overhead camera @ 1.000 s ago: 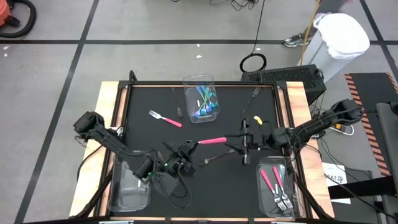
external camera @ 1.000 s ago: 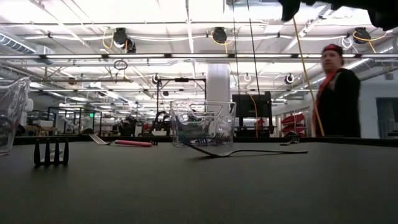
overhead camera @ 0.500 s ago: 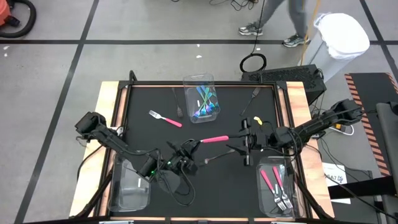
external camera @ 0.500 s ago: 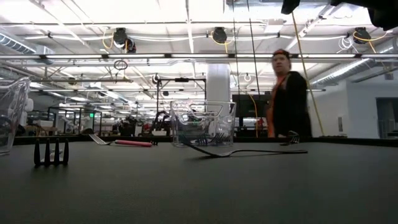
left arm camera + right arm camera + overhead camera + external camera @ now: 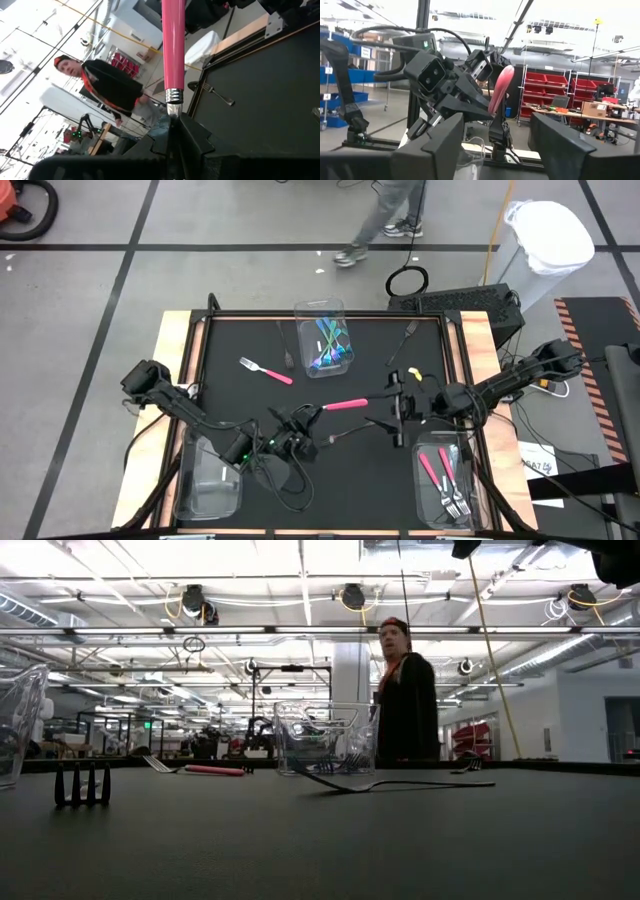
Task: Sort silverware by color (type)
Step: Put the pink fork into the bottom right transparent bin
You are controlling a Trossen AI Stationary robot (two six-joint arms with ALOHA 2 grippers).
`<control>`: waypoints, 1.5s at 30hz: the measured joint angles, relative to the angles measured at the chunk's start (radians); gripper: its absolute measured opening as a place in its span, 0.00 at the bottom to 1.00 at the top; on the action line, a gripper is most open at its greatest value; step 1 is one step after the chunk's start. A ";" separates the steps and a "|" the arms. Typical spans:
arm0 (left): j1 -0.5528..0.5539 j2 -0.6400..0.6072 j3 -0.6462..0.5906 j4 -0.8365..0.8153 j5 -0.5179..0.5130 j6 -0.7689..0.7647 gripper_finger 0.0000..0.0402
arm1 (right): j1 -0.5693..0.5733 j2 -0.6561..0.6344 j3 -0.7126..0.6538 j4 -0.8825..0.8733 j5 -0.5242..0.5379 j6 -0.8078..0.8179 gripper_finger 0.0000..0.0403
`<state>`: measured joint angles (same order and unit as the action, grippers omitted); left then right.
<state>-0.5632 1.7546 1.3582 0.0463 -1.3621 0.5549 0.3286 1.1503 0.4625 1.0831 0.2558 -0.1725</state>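
Left wrist view: the left gripper (image 5: pixel 172 125) has its two dark fingers (image 5: pixel 192 137) pressed together on the silver neck of a pink-handled utensil (image 5: pixel 173 45), whose handle runs straight out from the fingertips. In the right wrist view the right gripper (image 5: pixel 495 145) has its fingers (image 5: pixel 432 150) spread wide apart, with the pink handle's rounded end in the gap between them and touching neither. From above, the left gripper (image 5: pixel 300 423) sits near the table's middle, holding the pink utensil (image 5: pixel 343 405) level above the black mat (image 5: pixel 350 470), handle pointing toward the right gripper (image 5: pixel 393 408), which faces it just beside the handle's tip. Around them lies the rest of the silverware: a pink-handled fork (image 5: pixel 266 370) on the mat toward the far left, a dark fork (image 5: pixel 403 340) near the far right corner, another dark utensil (image 5: pixel 345 435) near the left gripper. A clear bin at the far edge (image 5: pixel 322 315) holds teal-handled pieces (image 5: pixel 330 345); a clear bin at the near right corner (image 5: pixel 425 485) holds pink-handled forks (image 5: pixel 440 475); a third clear bin (image 5: pixel 205 490) stands at the near left corner. In the low view, dark fork tines (image 5: pixel 82 784) stand upright on the mat, a dark fork (image 5: pixel 395 783) lies in front of the far bin, and a person in dark clothing (image 5: pixel 405 705) stands beyond the table
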 joint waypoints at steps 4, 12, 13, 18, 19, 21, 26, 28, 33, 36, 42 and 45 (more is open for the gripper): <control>0.000 0.000 0.000 0.000 0.000 -0.004 0.06 | 0.000 0.000 0.000 0.006 0.000 0.002 0.61; 0.022 0.000 0.000 0.002 0.031 -0.026 0.06 | 0.000 0.000 0.000 0.071 0.000 0.059 0.62; 0.026 0.000 0.000 0.003 0.031 -0.026 0.06 | 0.000 0.000 0.000 0.078 0.000 0.070 0.62; 0.042 0.000 0.000 0.008 0.040 -0.027 0.06 | -0.002 0.000 0.000 0.103 0.001 0.125 0.60; 0.047 0.004 0.000 0.017 0.047 -0.027 0.06 | -0.002 0.000 0.000 0.103 0.002 0.132 0.60; 0.050 0.010 0.000 0.031 0.055 -0.026 0.06 | -0.002 0.000 0.000 0.108 0.004 0.135 0.59; 0.061 0.011 0.000 0.046 0.099 -0.026 0.06 | -0.007 0.000 0.000 0.108 0.034 0.139 0.58; 0.062 0.011 0.000 0.052 0.099 -0.026 0.06 | -0.014 0.000 0.000 0.104 0.035 0.150 0.57; 0.063 0.011 0.000 0.052 0.099 -0.026 0.06 | -0.030 0.000 0.000 0.102 0.032 0.182 0.53; 0.072 0.011 0.000 0.052 0.102 -0.034 0.06 | -0.040 0.000 0.000 0.102 0.032 0.199 0.50; 0.079 0.011 0.000 0.050 0.103 -0.079 0.06 | -0.047 0.000 0.000 0.102 0.031 0.212 0.46; 0.079 0.012 0.000 0.050 0.104 -0.101 0.06 | -0.048 0.000 0.000 0.102 0.031 0.211 0.43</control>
<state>-0.4839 1.7662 1.3579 0.0966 -1.2584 0.4536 0.2810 1.1507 0.4625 1.1851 0.2868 0.0390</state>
